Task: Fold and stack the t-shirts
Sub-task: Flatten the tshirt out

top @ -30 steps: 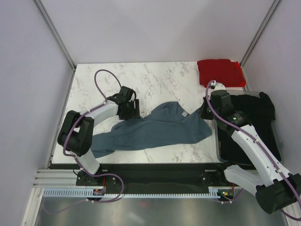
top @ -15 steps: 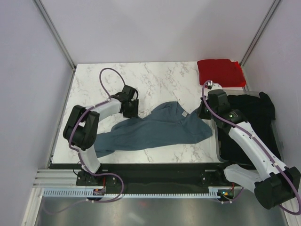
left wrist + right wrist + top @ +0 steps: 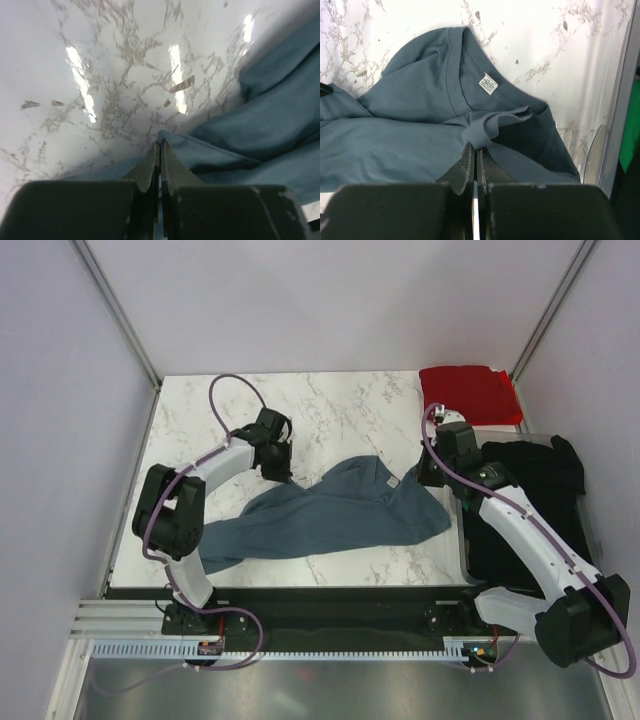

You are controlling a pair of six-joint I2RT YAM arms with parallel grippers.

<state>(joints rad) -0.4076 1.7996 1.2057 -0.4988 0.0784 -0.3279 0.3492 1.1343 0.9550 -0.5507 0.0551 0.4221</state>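
A slate blue-grey t-shirt (image 3: 330, 512) lies crumpled across the marble table (image 3: 330, 410), its neck label (image 3: 488, 83) facing up. My left gripper (image 3: 276, 472) is shut on a corner of its hem (image 3: 165, 139) at the cloth's upper left. At the shirt's right shoulder my right gripper (image 3: 424, 476) is shut on a bunched fold (image 3: 485, 131) of it. A folded bright red t-shirt (image 3: 468, 392) rests at the far right corner. Black t-shirts (image 3: 530, 505) lie heaped in a bin at the right.
The bin's clear rim (image 3: 594, 150) stands close beside the right gripper. White walls enclose the table on three sides. The left arm's purple cable (image 3: 232, 390) loops above the table's back left.
My left gripper closed onto the shirt's corner and shifted slightly away from the bases. My right gripper moved a little to the left with the cloth, staying shut.
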